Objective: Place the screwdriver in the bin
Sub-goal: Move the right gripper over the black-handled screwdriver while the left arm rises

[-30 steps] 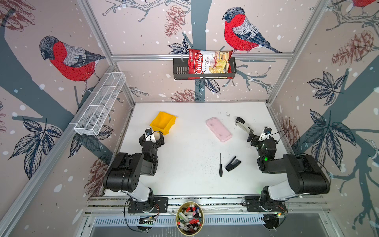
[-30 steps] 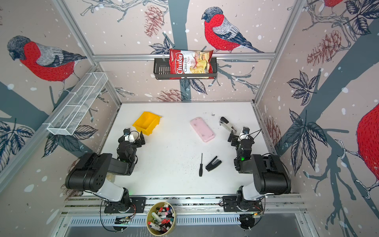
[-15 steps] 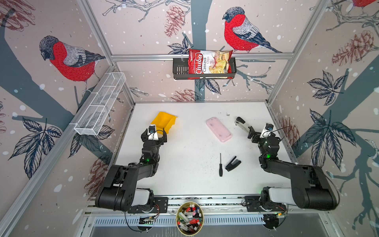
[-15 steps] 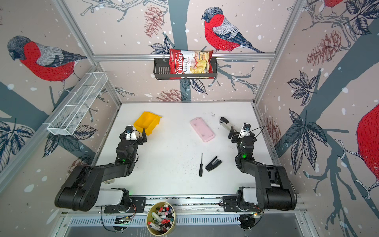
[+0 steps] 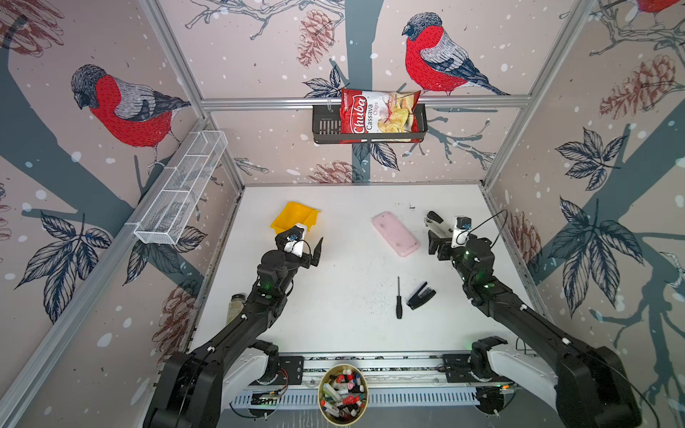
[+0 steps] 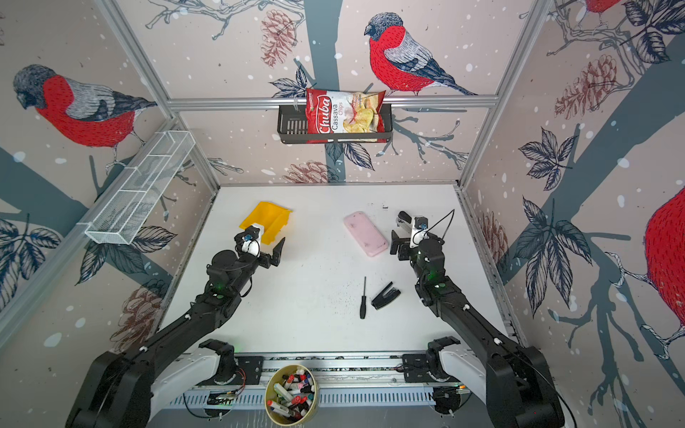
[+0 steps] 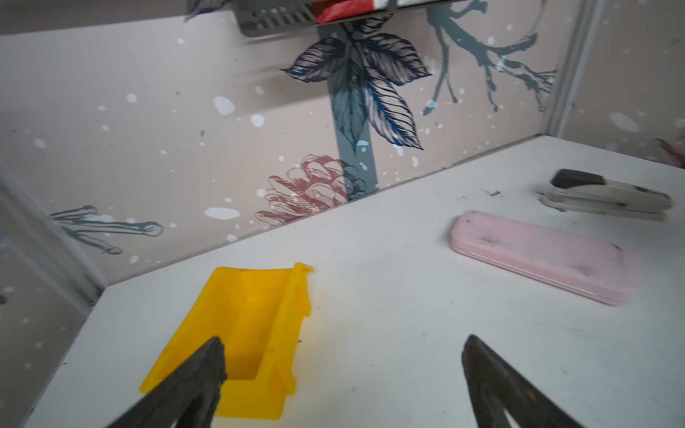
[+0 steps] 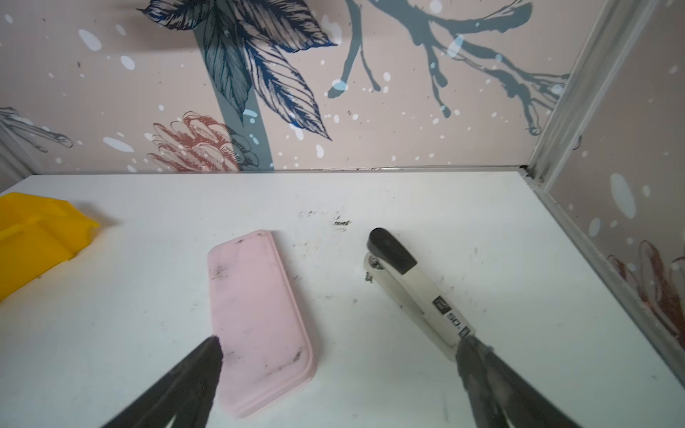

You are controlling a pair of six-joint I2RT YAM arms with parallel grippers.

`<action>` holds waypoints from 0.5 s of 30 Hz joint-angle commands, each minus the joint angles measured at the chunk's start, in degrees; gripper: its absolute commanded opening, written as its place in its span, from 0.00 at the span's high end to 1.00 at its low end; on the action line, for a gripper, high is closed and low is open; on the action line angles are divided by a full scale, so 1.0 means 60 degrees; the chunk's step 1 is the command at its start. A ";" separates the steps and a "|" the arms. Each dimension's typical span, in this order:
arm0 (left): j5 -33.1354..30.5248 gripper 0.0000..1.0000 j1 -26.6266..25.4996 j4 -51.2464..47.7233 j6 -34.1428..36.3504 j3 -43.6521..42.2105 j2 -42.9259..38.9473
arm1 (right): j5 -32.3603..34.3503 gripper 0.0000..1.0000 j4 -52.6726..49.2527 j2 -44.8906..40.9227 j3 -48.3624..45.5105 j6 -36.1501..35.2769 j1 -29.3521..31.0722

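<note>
Nearest the front edge of the table [image 5: 352,333] lies the screwdriver [image 5: 399,298]. It is flat, with its handle toward the arm bases and its shaft pointing away, and a black stapler [image 5: 420,295] sits just beside it. It is behind both hands and well apart from them: back toward the base of the right arm and off to that hand's left, and further off to the left hand's right. The right hand [image 8: 339,341] is spread wide and holds nothing. It hovers with a pink case [image 8: 259,315] under one finger and a cream stapler [image 8: 411,289] at the other. The left hand [image 7: 344,339] is also spread and empty, with the bin [image 7: 252,315] just ahead of it, partly beneath one finger. The bin is open and has nothing in it. The task looks to be at its first step, the reach for the tool, with no grasp made yet. The right hand seems the better placed. It would need to draw back, turn down over the handle and close across its slim width without catching the black stapler.
</note>
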 commanded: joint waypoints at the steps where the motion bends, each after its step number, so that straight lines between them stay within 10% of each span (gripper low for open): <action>1: 0.1250 0.02 -0.0193 -0.1262 0.0527 0.0231 -0.0260 | 0.0837 0.02 -0.1785 -0.0141 0.0254 0.1260 0.0685; 15: 0.3009 0.02 -0.0847 -0.3381 0.1706 0.0477 -0.0762 | 0.1274 0.01 -0.5764 0.1729 0.2052 0.4861 0.3174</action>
